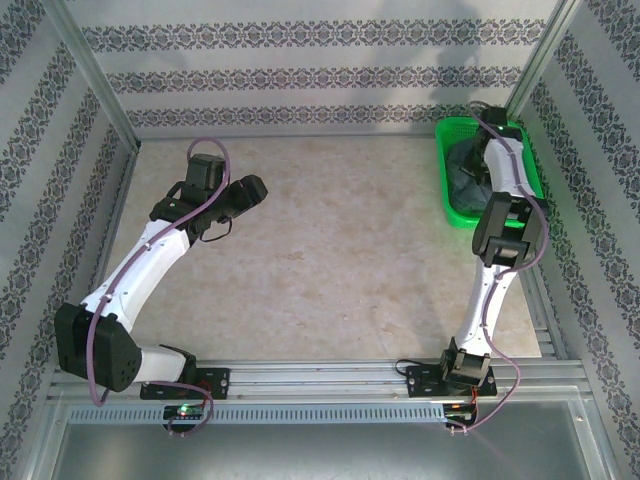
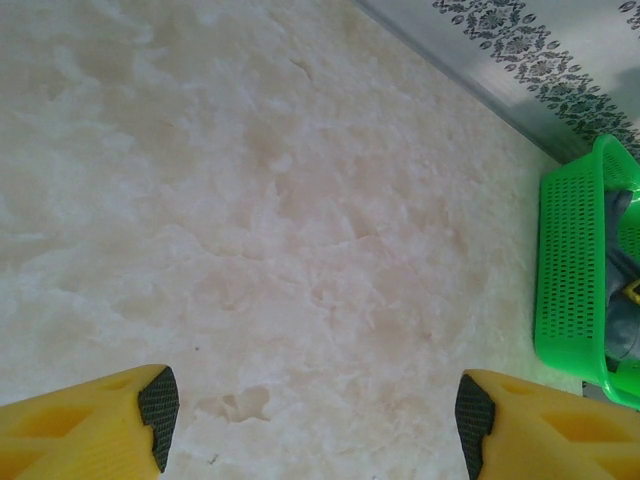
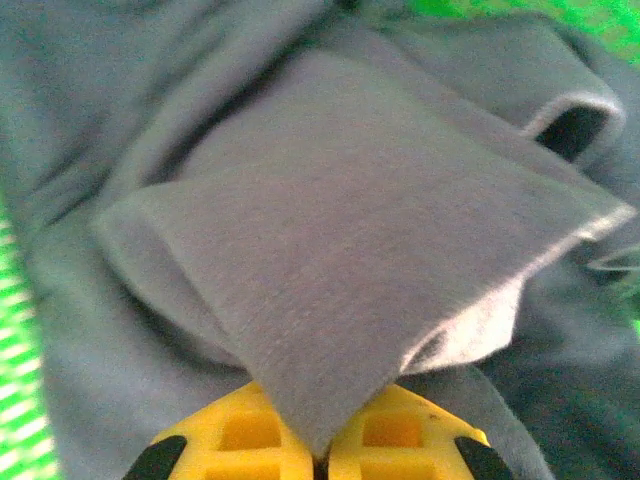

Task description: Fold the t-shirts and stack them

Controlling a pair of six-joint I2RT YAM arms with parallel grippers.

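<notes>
Patterned walls point(image 1: 320, 60) are enclosing a beige marbled table point(image 1: 330, 260) where the left gripper point(image 2: 315, 415) is hovering with fingers wide apart, while the right gripper point(image 3: 320, 455) is reaching into the green basket point(image 1: 446, 175) in the far right corner, pinching a fold of the slate-grey t-shirt point(image 3: 330, 230) lying bunched inside.
</notes>
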